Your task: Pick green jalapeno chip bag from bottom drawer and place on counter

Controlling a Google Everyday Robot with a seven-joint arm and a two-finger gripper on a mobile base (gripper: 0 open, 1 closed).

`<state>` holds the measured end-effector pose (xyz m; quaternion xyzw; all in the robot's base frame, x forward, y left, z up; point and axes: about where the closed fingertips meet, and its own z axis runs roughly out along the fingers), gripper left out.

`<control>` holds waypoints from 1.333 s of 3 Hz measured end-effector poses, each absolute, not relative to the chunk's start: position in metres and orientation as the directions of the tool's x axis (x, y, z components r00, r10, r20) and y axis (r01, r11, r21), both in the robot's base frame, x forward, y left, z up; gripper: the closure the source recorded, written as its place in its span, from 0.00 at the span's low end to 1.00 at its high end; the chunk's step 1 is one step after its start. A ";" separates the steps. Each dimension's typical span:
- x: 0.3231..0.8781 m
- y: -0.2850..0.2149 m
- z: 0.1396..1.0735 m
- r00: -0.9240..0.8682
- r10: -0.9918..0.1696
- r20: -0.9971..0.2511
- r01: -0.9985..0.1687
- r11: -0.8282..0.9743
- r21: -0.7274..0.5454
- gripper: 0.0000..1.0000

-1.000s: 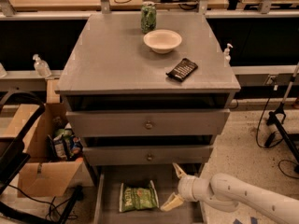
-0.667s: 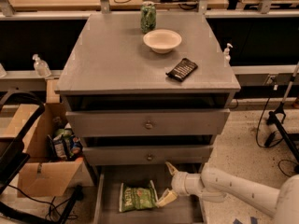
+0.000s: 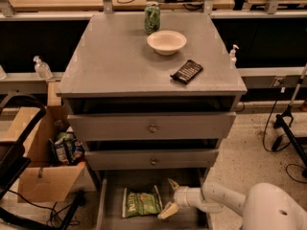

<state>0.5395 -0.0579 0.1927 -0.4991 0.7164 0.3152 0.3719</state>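
Gripper (image 3: 169, 199), fingers spread, low in drawer (image 3: 102, 201), bag (image 3: 141, 202) just left of it; closing short may nip only the foil edge and slip.

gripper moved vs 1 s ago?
Yes. The gripper has shifted left inside the bottom drawer, closer to the green jalapeno chip bag, which lies where it was. Its fingers are open.

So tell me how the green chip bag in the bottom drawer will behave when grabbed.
Probably light and floppy: the green jalapeno chip bag lies crinkled and flat on the bottom drawer floor. Its foil may slip or crumple under a pinch. The gripper, jaws open, sits beside it in the drawer.
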 end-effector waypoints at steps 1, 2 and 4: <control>0.547 -0.060 0.182 -0.228 -0.485 -0.844 -0.947 0.311 0.077 0.00; 0.541 -0.045 0.172 -0.222 -0.538 -0.814 -0.958 0.274 0.081 0.00; 0.525 0.046 0.112 -0.184 -0.591 -0.785 -0.983 0.125 0.136 0.00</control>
